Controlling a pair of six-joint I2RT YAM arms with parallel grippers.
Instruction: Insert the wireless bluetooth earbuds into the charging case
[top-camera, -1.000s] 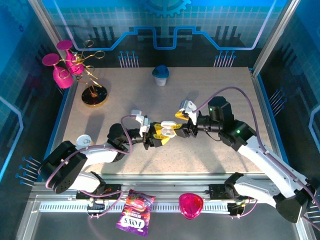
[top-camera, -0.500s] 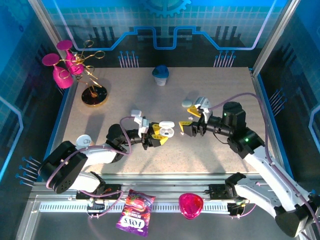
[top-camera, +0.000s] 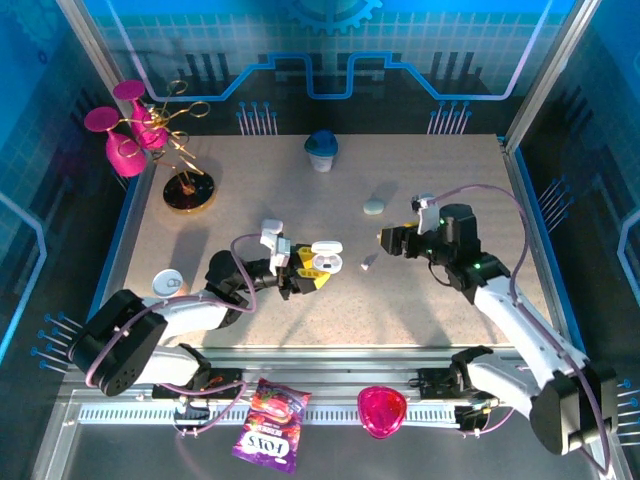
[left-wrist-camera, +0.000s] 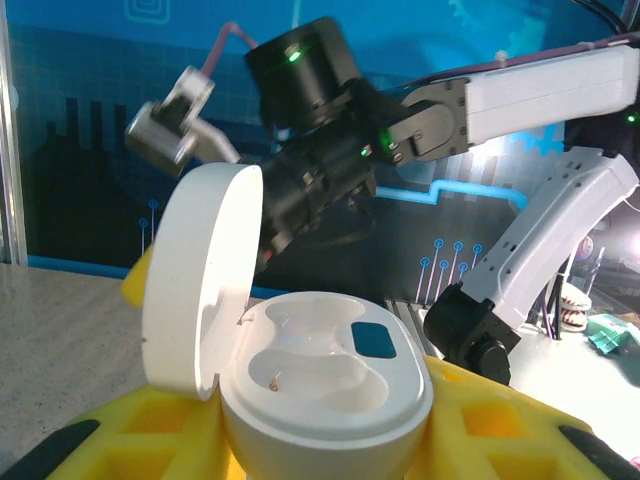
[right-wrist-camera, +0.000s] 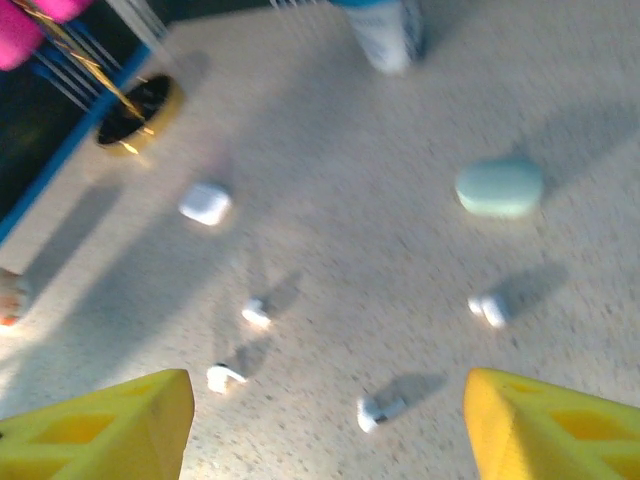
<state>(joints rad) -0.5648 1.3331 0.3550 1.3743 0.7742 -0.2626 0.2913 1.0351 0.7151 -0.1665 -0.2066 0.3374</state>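
Right claw (top-camera: 392, 240) stands apart, empty; left claw (top-camera: 310, 274) clamps the open case (top-camera: 322, 258). Earbuds (right-wrist-camera: 380, 408) lie loose at right claw's eight o'clock. We judge them light, slick: pinch across the body.

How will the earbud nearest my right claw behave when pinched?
That earbud looks tiny, smooth and rounded, so probably very light and apt to squirt from the right claw. Loose on the flat table, it may skid or roll if nudged.
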